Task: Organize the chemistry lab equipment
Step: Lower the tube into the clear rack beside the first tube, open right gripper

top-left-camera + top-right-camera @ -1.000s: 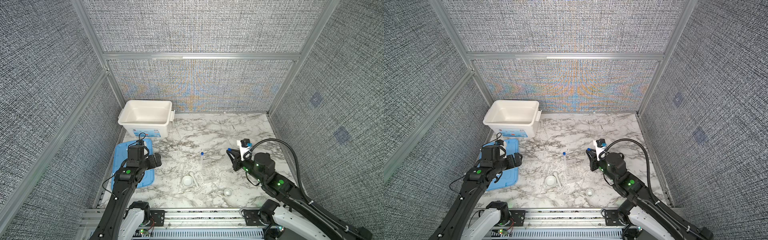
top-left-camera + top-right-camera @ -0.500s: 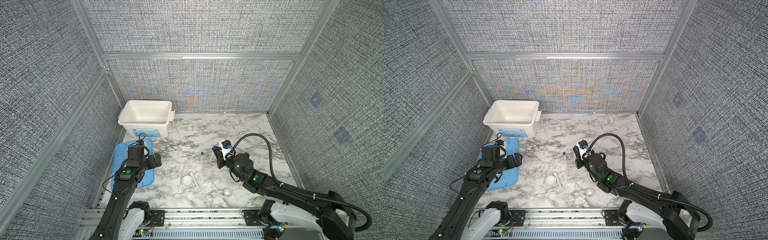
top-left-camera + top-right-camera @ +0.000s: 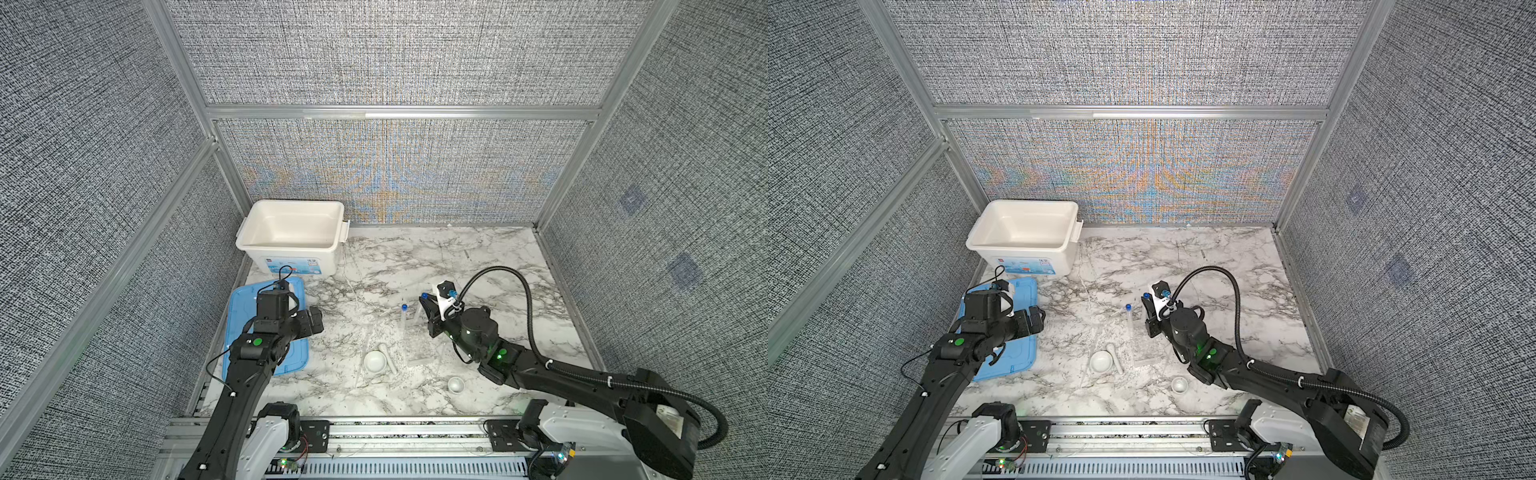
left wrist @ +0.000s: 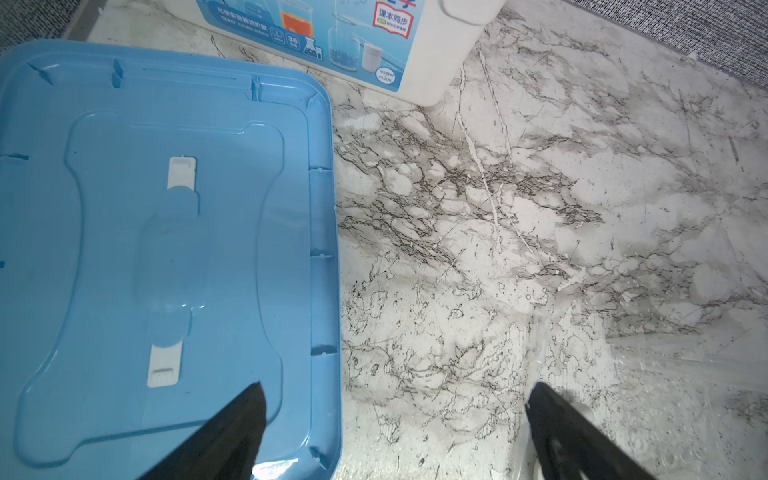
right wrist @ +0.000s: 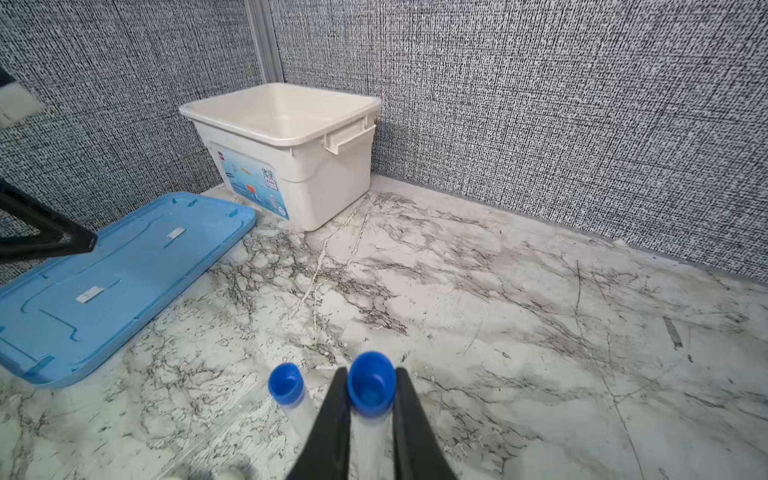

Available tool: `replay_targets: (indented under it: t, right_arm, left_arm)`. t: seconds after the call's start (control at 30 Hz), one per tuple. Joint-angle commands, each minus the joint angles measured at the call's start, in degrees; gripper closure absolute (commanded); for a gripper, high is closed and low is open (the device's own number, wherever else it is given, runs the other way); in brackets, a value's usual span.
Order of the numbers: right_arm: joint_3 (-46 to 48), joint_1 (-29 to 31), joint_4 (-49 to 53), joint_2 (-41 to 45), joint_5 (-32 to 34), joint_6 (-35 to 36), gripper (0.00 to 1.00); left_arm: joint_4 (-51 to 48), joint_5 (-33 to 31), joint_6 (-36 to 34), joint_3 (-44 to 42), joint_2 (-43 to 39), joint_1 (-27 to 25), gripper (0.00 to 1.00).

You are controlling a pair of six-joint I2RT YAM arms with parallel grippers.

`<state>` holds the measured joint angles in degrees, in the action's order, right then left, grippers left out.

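My right gripper (image 5: 370,374) is shut on a clear tube with a blue cap (image 5: 371,390), cap pointing up. In both top views the gripper (image 3: 428,309) (image 3: 1148,311) is near the table's middle. A second blue-capped tube (image 3: 403,319) (image 5: 286,386) stands upright in a clear rack just left of it. The white mortar bowl (image 3: 374,360) with its pestle (image 3: 391,362) sits nearer the front. A smaller white dish (image 3: 456,384) is to its right. My left gripper (image 3: 313,321) (image 4: 397,388) stands open and empty over the blue lid's right edge.
A large white tub (image 3: 249,243) stands open at the back left corner. The flat light-blue lid (image 3: 241,307) (image 4: 124,208) lies in front of it under my left arm. Faint clear pieces (image 4: 673,357) lie on the marble by the mortar. Fabric walls close in three sides.
My right arm has swung left from the table's right side toward the middle, carrying the capped tube close to the standing one. The left arm has not moved.
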<state>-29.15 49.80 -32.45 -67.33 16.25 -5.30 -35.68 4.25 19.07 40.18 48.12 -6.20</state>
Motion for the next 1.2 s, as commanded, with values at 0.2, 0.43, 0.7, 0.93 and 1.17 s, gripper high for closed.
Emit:
replay_targets:
  t: [0.2,0.43,0.7,0.93,1.17]
  right_arm:
    - [0.1,0.3,-2.8,-2.1,0.7,-0.3,0.82]
    - [-0.9,0.8,-2.6,-2.7,0.5,-0.4,0.82]
    - [-1.4,1.3,-3.8,-4.7,0.3,-1.0,0.82]
    - [-1.1,1.5,-4.5,-5.3,0.4,-0.8,0.82]
    - [-0.8,1.8,-5.5,-6.2,0.7,-1.0,0.82]
  left_arm:
    - [0.3,-0.2,-0.5,0.2,0.0,0.0,0.01]
    - [0.2,-0.4,-0.5,0.1,-0.1,0.0,0.01]
    - [0.2,-0.4,-0.4,0.1,-0.1,0.0,0.01]
    - [0.3,-0.4,-0.5,0.2,-0.1,0.0,0.01]
    - [0.3,-0.3,-0.5,0.2,-0.1,0.0,0.01]
